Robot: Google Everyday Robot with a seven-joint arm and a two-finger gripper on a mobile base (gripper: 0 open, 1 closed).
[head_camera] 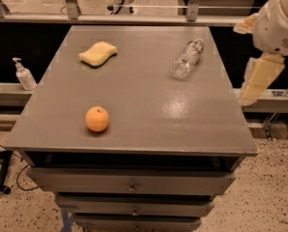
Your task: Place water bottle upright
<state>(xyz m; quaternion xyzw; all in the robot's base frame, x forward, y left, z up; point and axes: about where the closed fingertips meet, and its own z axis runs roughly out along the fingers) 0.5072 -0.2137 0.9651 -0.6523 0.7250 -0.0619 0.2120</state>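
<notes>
The water bottle (187, 58) is clear ribbed plastic and lies on its side on the far right part of the grey table (149, 105). Its label end points toward the far edge. My gripper (258, 80) hangs at the right edge of the view, off the table's right side and level with the bottle. It is well apart from the bottle and holds nothing that I can see. The white arm body (279, 23) is above it.
An orange fruit (97, 119) sits near the front left of the table. A yellow sponge (98, 53) lies at the far left. A small white pump bottle (23, 74) stands on a ledge left of the table. Drawers (132, 185) are below the tabletop.
</notes>
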